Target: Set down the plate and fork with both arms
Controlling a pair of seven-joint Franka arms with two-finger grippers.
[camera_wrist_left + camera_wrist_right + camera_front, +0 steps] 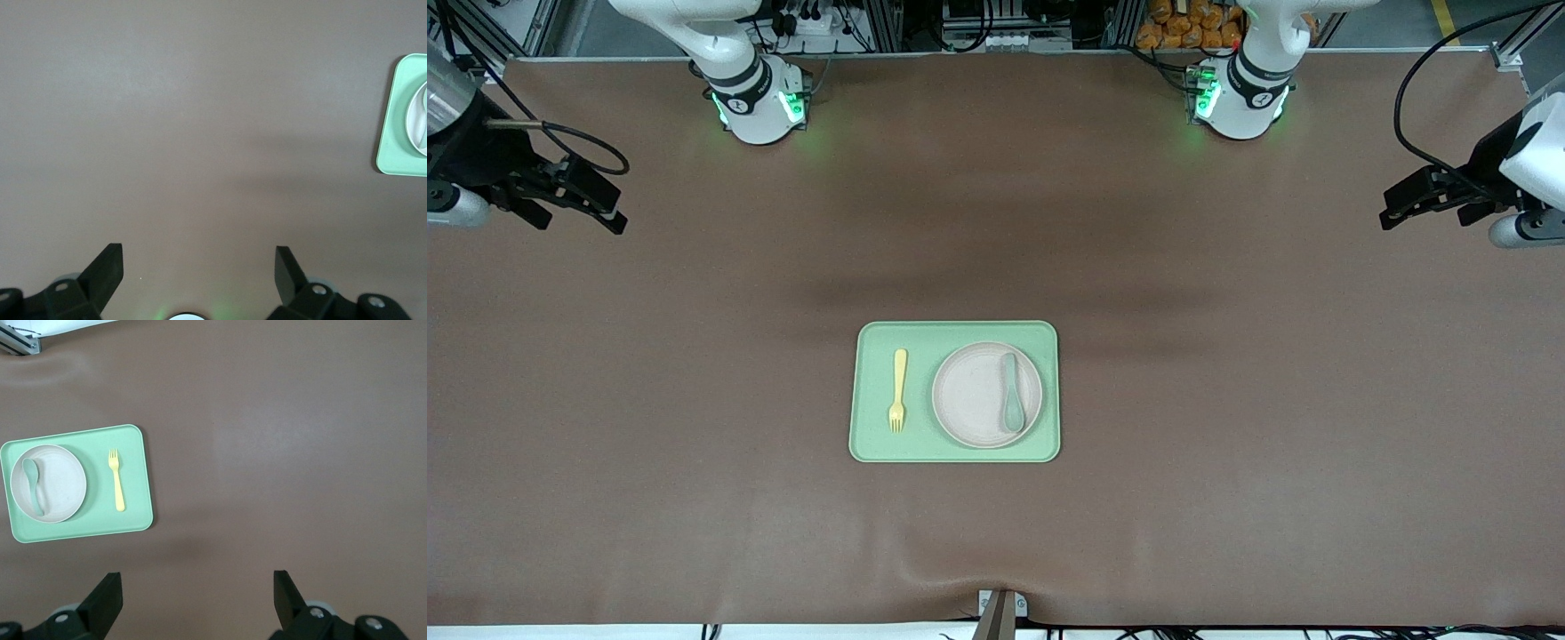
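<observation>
Front view shows my left pincer [1392, 213] and right pincer [609, 218] spread wide, empty, over bare table [1227, 400] ends. On the rectangular light-green tray [871, 436], the small pale-yellow plastic fork [898, 389] lies beside the round off-white plastic plate [974, 400], whose grey-green spoon [1011, 391] could slide off if I tilt it.

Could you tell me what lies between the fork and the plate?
Only bare green tray separates fork and plate, as front and right wrist views show.

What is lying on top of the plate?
A grey-green spoon lies on the plate, toward the left arm's end. The plate stands on the green tray, beside the fork. What is under the plate and spoon is covered.
</observation>
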